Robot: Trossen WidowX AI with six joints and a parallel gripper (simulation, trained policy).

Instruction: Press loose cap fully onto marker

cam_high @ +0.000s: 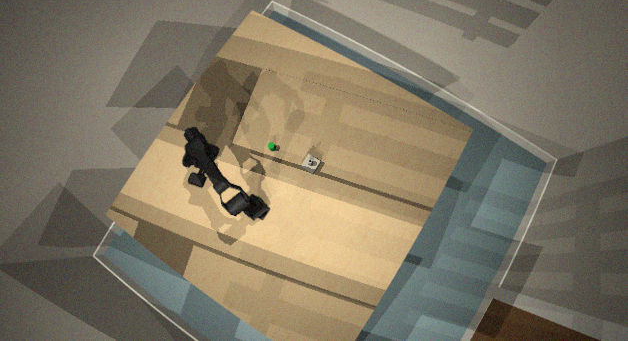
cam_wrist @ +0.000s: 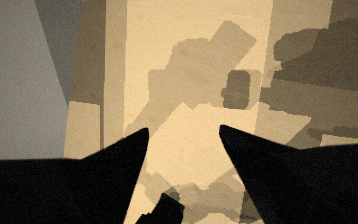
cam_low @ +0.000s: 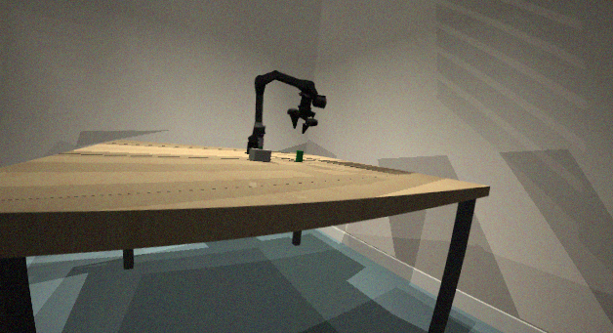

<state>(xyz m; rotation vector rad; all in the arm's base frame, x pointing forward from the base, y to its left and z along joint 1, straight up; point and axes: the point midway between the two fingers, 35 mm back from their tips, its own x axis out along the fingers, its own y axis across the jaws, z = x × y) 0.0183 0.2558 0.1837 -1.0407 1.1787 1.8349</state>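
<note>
The green cap [cam_high: 271,146] [cam_low: 299,156] stands loose and upright on the table. The pale grey holder block [cam_high: 316,167] [cam_low: 260,155] stands a short way from it. The marker shows only as a small dark spot [cam_high: 311,162] on top of the block in the top view; its details are too small to tell. My gripper [cam_low: 300,130] [cam_wrist: 184,130] is open and empty, pointing down high above the table. In the top view it is off to the side of both cap and block, with its fingertips hidden beneath the arm's end. The wrist view shows neither cap nor block.
The wooden table [cam_high: 320,227] [cam_low: 146,187] [cam_wrist: 195,145] carries strong shadows of the arm and bands of light. The black arm [cam_high: 215,174] [cam_low: 260,102] reaches out from its base near the middle of the table. A small dark piece [cam_wrist: 167,209] shows at the wrist view's bottom edge.
</note>
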